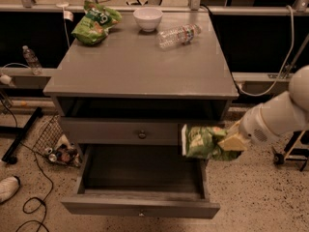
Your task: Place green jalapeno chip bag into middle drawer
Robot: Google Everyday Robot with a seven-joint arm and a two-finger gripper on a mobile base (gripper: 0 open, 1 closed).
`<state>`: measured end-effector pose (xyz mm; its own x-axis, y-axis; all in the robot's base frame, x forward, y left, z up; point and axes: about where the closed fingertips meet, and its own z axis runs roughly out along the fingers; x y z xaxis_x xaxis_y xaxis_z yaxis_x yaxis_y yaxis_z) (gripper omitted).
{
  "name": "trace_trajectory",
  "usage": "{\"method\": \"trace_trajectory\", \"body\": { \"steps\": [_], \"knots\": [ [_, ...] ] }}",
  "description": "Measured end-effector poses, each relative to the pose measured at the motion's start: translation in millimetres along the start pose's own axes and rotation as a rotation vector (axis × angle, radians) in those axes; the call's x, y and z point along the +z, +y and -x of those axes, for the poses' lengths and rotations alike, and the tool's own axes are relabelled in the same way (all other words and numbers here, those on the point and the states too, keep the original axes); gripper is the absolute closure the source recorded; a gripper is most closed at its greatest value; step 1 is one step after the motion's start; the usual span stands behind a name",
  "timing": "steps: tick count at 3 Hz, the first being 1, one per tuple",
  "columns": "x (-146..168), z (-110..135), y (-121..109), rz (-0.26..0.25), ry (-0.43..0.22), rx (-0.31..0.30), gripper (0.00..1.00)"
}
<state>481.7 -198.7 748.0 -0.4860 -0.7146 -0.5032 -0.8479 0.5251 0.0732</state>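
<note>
My gripper [231, 142] comes in from the right on a white arm and is shut on the green jalapeno chip bag [205, 141]. The bag is dull green with a white end strip on its left. It hangs in front of the right end of the upper grey front [120, 131], just above the right side of the middle drawer [140, 209]. That drawer is pulled out, and its dark inside shows nothing in it.
On the cabinet top [135, 69] lie a brighter green bag [94, 21], a white bowl [147, 18] and a plastic bottle [177, 34]. A wire basket [55, 146], cables and a white shoe [7, 187] are on the floor at left.
</note>
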Motion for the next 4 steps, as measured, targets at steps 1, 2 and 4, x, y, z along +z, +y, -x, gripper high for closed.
{"method": "trace_trajectory", "body": {
  "steps": [1,2,4],
  "knots": [
    [39.5,-27.7,-3.7,0.027,-0.043,0.036,1.00],
    [44.5,-30.4,-5.4,0.028,-0.047,0.040,1.00],
    [80.3,-51.4,-4.9,0.062,-0.091,0.113,1.00]
  ]
}}
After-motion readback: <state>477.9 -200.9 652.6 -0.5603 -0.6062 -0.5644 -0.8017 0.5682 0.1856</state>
